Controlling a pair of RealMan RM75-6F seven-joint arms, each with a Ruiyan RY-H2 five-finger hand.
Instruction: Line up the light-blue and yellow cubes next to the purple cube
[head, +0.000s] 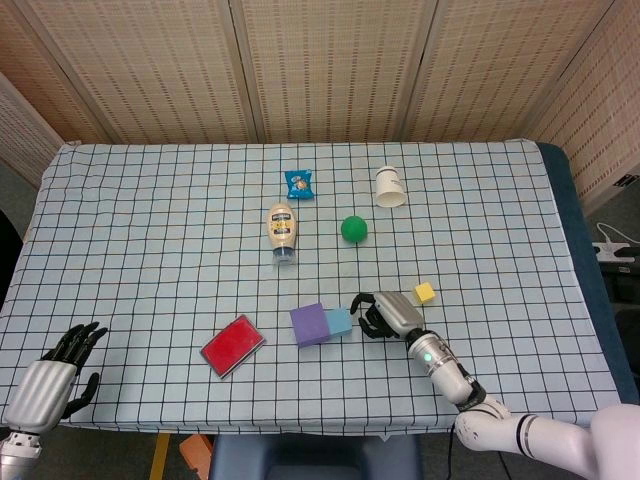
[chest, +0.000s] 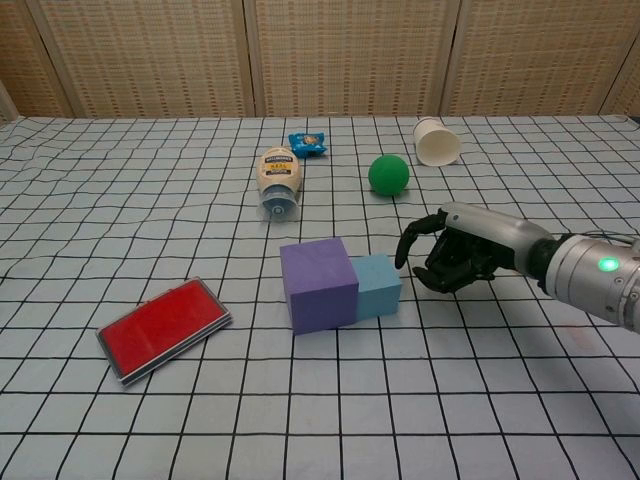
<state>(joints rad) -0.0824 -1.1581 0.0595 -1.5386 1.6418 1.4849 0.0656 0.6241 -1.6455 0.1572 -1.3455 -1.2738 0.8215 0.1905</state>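
Observation:
The purple cube (head: 308, 324) (chest: 318, 285) lies near the table's front. The light-blue cube (head: 339, 321) (chest: 378, 286) sits flush against its right side. The small yellow cube (head: 425, 292) rests alone further right and back; the chest view does not show it. My right hand (head: 384, 314) (chest: 456, 256) hovers just right of the light-blue cube with its fingers curled in and holds nothing; a small gap separates it from the cube. My left hand (head: 52, 383) rests at the front left corner with its fingers spread, holding nothing.
A red flat case (head: 232, 345) (chest: 164, 329) lies left of the cubes. Further back are a mayonnaise bottle (head: 283, 229) on its side, a green ball (head: 353, 228), a blue snack packet (head: 299, 183) and a tipped paper cup (head: 390, 186).

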